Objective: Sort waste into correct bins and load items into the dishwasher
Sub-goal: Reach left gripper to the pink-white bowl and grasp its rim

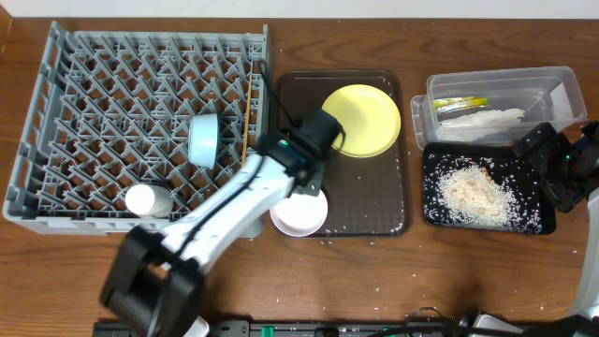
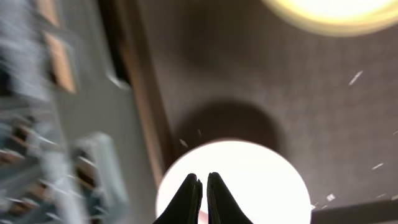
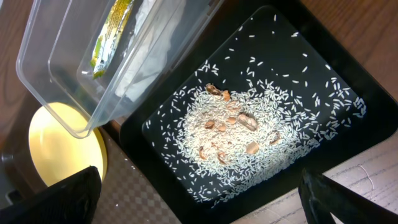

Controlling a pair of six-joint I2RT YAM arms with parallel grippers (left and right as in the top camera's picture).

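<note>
My left gripper [image 1: 309, 180] [image 2: 203, 179] is shut on the white bowl [image 1: 301, 215] [image 2: 249, 180] and holds it over the front left rim of the brown serving tray. The yellow plate [image 1: 363, 120] [image 2: 336, 12] lies on that tray. The grey dish rack [image 1: 131, 122] holds the light blue bowl [image 1: 203, 139], the white cup [image 1: 148, 199] and the chopsticks [image 1: 245, 131]. My right gripper [image 1: 550, 173] [image 3: 199, 208] is open above the black tray [image 1: 440, 211] [image 3: 348, 81], which holds rice crumbs [image 1: 477, 192] [image 3: 230, 137]. The clear tub [image 1: 562, 84] [image 3: 56, 68] holds the napkin [image 1: 487, 120] and the wrapper [image 1: 460, 103] [image 3: 112, 31].
The dark brown serving tray [image 1: 374, 197] [image 2: 280, 93] lies between the rack and the bins, with a few stray grains on it. More grains lie on the wooden table [image 1: 393, 281] in front. The left arm crosses the rack's front right corner.
</note>
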